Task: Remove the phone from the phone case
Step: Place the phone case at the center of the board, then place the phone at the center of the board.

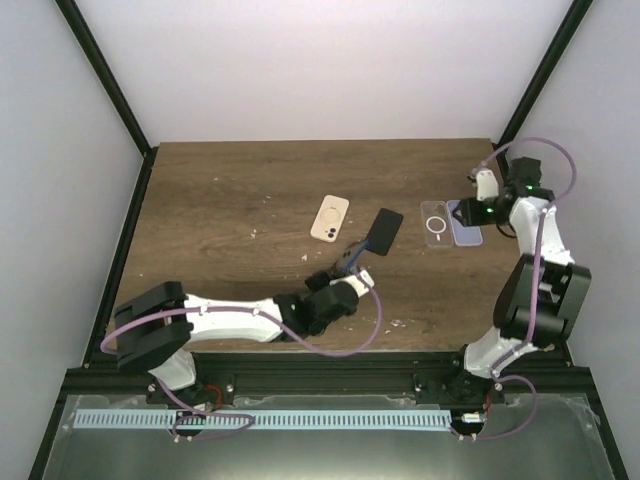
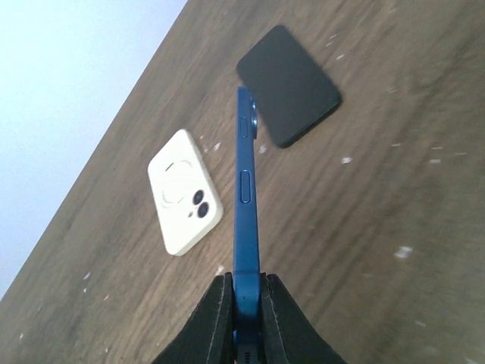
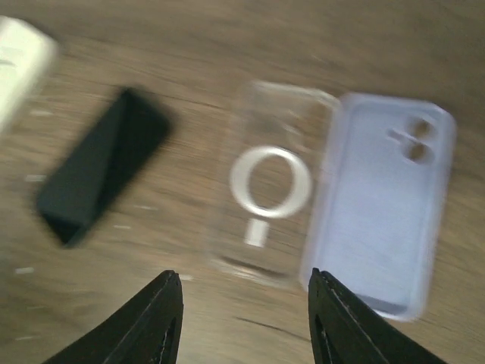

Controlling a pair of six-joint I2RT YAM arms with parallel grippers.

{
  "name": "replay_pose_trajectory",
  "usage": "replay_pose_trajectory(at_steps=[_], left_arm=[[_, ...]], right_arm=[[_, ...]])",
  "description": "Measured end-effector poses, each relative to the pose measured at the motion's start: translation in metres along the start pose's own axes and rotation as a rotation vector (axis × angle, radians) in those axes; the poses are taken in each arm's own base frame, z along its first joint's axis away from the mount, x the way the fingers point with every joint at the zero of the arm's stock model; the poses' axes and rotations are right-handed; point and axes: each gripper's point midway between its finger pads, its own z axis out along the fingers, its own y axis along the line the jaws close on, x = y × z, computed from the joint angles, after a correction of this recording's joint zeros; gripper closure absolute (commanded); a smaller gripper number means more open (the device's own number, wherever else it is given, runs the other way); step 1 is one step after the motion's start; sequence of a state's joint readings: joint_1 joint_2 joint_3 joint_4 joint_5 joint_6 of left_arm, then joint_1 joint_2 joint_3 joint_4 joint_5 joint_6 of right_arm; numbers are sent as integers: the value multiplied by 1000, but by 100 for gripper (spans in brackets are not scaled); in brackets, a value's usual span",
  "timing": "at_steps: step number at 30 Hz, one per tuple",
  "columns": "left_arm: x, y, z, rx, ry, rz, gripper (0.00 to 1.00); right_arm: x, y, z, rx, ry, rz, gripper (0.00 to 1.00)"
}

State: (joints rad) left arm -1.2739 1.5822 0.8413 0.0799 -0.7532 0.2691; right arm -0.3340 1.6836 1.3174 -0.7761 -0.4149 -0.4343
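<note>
My left gripper (image 2: 245,277) is shut on the lower end of a blue phone (image 2: 246,189) and holds it on edge above the wood table; in the top view this gripper (image 1: 345,268) is at mid-table. A cream phone case with two camera lenses (image 2: 184,192) lies flat to its left, also seen from above (image 1: 330,218). A black phone (image 2: 288,85) lies face up beyond it. My right gripper (image 3: 246,277) is open and empty above a clear case with a white ring (image 3: 269,186) and a lavender case (image 3: 386,201).
The clear case (image 1: 435,222) and lavender case (image 1: 468,237) lie side by side at the right of the table (image 1: 230,190), under my right gripper (image 1: 468,211). The black phone (image 1: 385,232) lies between the cream case and the clear case. Black frame posts stand at the back corners.
</note>
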Motion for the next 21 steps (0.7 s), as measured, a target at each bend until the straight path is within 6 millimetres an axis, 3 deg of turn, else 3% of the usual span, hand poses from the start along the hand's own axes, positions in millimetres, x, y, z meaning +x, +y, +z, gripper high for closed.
replay_pose_trajectory(at_steps=[4,6,8,12,18,21], left_arm=[[13,26,30,-28,65,-39,100],[20,41,43,-44,90,-69,100],[22,48,56,-56,105,-85,100],[14,38,78,-32,108,-71,100],[1,25,101,-12,91,-76,100],[5,23,111,-23,100,-78,100]], right_arm=[[-19,87,-32,-146,-147,-98,52],[-19,111,-44,-208,-207,-114,44],[-11,122,-53,-245,-267,-108,36],[13,142,-55,-323,-340,-100,36],[-2,152,-66,-376,-427,-134,35],[-4,153,-67,-384,-436,-140,35]])
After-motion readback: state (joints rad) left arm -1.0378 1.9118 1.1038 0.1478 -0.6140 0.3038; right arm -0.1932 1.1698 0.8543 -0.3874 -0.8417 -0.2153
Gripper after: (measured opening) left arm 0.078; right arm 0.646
